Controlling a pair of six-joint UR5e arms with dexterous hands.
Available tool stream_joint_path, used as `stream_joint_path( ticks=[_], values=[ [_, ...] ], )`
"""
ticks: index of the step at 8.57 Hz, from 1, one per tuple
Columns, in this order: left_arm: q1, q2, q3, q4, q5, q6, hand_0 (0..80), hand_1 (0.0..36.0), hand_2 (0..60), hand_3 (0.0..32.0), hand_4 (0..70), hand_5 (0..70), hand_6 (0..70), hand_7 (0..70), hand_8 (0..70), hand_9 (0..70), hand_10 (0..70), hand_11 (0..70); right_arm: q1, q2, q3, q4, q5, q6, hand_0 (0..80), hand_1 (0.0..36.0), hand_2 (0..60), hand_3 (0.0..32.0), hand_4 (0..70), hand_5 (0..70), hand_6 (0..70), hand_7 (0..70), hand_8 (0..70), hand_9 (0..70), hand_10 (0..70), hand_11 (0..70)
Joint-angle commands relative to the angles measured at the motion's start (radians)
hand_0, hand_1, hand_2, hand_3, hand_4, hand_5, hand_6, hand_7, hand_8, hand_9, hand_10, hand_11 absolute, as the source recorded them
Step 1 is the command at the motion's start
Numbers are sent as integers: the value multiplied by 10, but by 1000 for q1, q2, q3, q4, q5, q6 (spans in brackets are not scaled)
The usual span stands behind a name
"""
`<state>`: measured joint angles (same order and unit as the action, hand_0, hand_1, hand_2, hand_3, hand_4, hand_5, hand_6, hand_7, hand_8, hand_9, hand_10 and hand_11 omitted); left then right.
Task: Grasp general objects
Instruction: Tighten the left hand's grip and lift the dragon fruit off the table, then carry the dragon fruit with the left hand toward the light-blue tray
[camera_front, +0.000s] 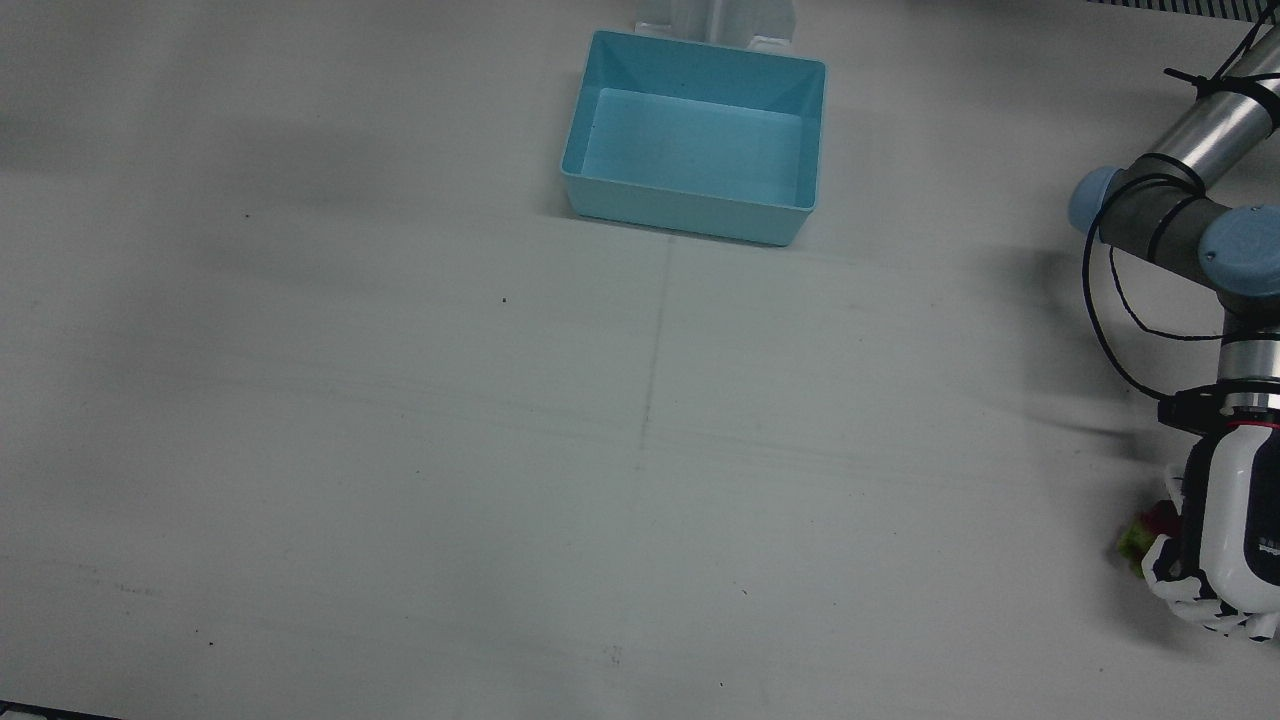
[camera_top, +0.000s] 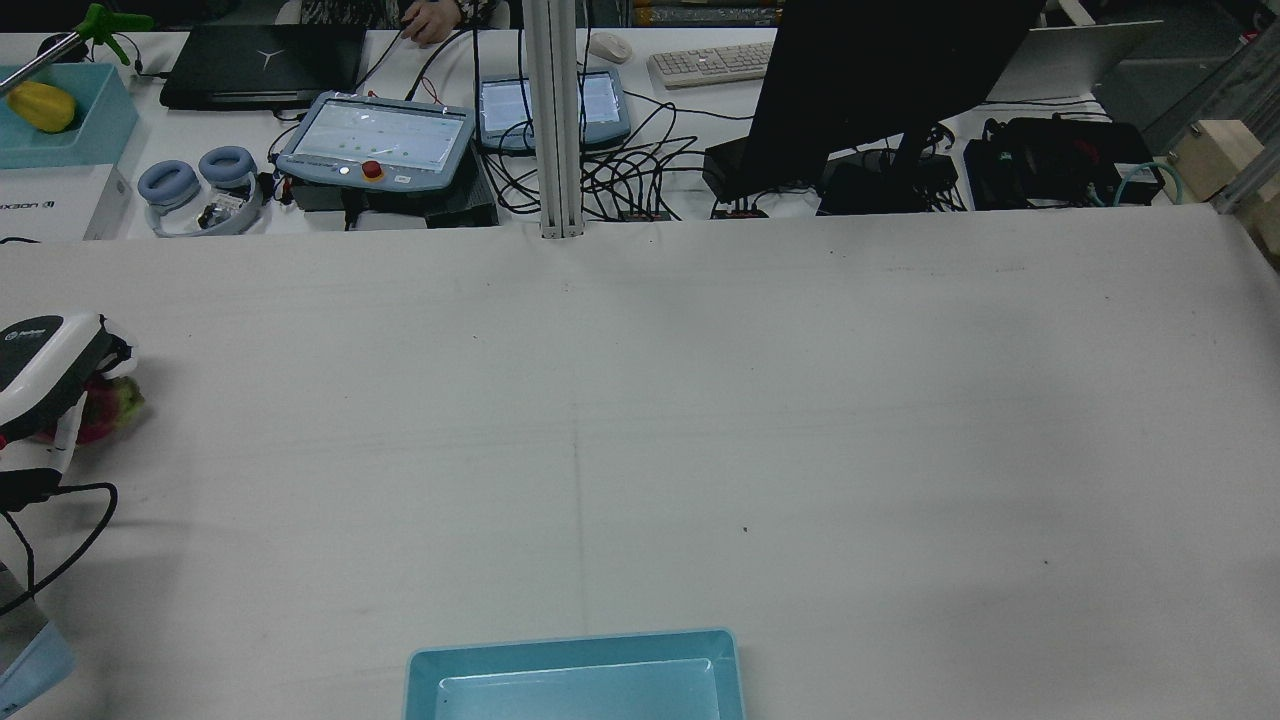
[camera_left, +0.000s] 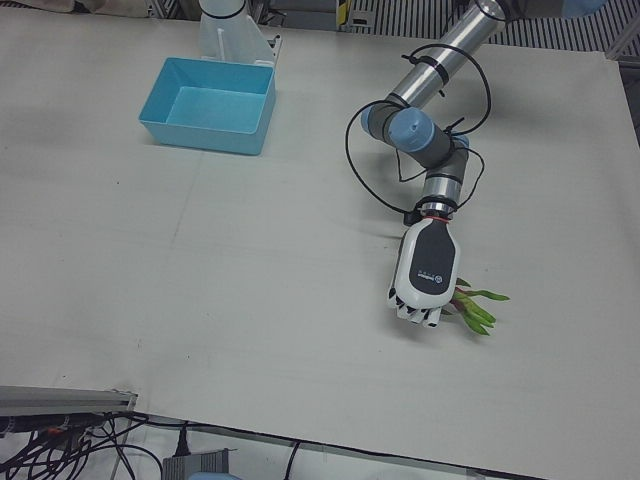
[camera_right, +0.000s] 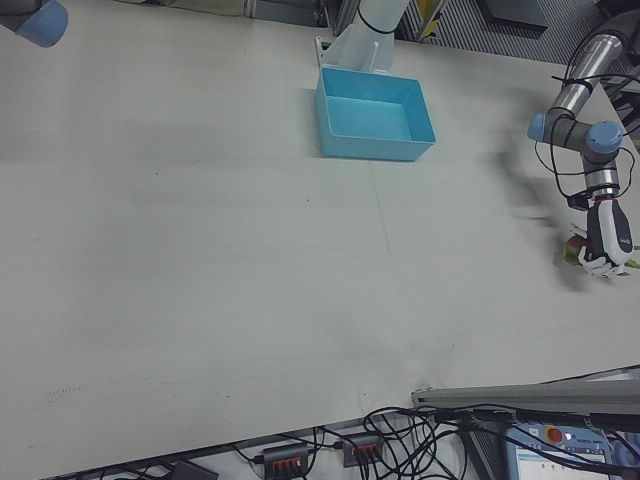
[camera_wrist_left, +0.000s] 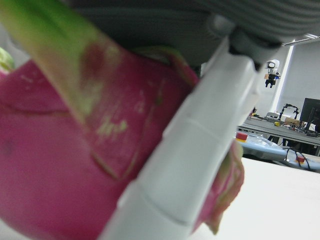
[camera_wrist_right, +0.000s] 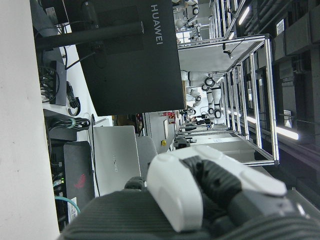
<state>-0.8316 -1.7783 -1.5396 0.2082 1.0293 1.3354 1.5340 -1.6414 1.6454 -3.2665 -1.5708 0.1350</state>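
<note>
A pink dragon fruit with green scales is held well in from the table's edge on my left side; it shows in the front view (camera_front: 1140, 535), the rear view (camera_top: 108, 412) and the left-front view (camera_left: 478, 310). My left hand (camera_left: 428, 272) lies over it, with the fingers curled down around it. In the left hand view the dragon fruit (camera_wrist_left: 75, 165) fills the frame and a white finger (camera_wrist_left: 200, 150) presses across it. The left hand also shows in the front view (camera_front: 1225, 540) and the rear view (camera_top: 40, 365). Of my right hand only one white finger (camera_wrist_right: 200, 185) shows, and it holds nothing visible.
A light blue bin (camera_front: 690, 208) stands empty at the robot's side of the table, near the middle; it also shows in the left-front view (camera_left: 205, 138). A joint of the right arm (camera_right: 35, 20) is at the far corner. Monitors and cables lie beyond the table (camera_top: 850, 120).
</note>
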Motion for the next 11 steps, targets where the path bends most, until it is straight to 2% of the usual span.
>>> stream_joint_path(
  ticks=[1, 2, 3, 4, 5, 6, 7, 8, 11],
  values=[
    [-12, 14, -230, 95, 117, -69, 800, 360, 600, 0, 700, 700, 700, 700, 700, 700, 700, 700, 0, -2, 2, 1, 0, -2, 0, 0, 0, 0, 0, 0, 0, 0, 0, 0, 0, 0],
    [-46, 11, -263, 95, 255, -71, 800, 360, 600, 0, 700, 700, 700, 700, 700, 700, 700, 700, 0, 0, 2, 1, 0, 0, 0, 0, 0, 0, 0, 0, 0, 0, 0, 0, 0, 0],
    [-114, 13, -292, 45, 372, -73, 800, 360, 600, 0, 700, 700, 700, 700, 700, 700, 700, 700, 2, -2, 2, 1, 0, 0, 0, 0, 0, 0, 0, 0, 0, 0, 0, 0, 0, 0],
    [-176, 4, -318, 4, 532, -76, 800, 360, 600, 0, 700, 700, 700, 700, 700, 700, 700, 700, 0, -2, 2, 1, 0, 0, 0, 0, 0, 0, 0, 0, 0, 0, 0, 0, 0, 0],
    [-205, -4, -348, -44, 646, -102, 800, 360, 600, 0, 700, 700, 700, 700, 700, 700, 700, 700, 0, -2, 2, -1, 0, 0, 0, 0, 0, 0, 0, 0, 0, 0, 0, 0, 0, 0],
    [-201, -1, -387, -103, 667, -184, 800, 360, 600, 0, 700, 700, 700, 700, 700, 700, 700, 700, 0, -2, 2, 1, 0, 0, 0, 0, 0, 0, 0, 0, 0, 0, 0, 0, 0, 0],
    [-183, 0, -411, -153, 693, -235, 800, 360, 600, 0, 700, 700, 700, 700, 700, 700, 700, 700, 0, -2, 2, 1, 0, 0, 0, 0, 0, 0, 0, 0, 0, 0, 0, 0, 0, 0],
    [-147, 0, -441, -173, 715, -260, 800, 360, 600, 0, 700, 700, 700, 700, 700, 700, 700, 700, 0, -2, 2, 1, 0, 0, 0, 0, 0, 0, 0, 0, 0, 0, 0, 0, 0, 0],
    [35, -4, -475, -274, 715, -344, 800, 360, 600, 0, 700, 700, 700, 700, 700, 700, 700, 700, 0, 0, 2, 1, 0, 0, 0, 0, 0, 0, 0, 0, 0, 0, 0, 0, 0, 0]
  ],
)
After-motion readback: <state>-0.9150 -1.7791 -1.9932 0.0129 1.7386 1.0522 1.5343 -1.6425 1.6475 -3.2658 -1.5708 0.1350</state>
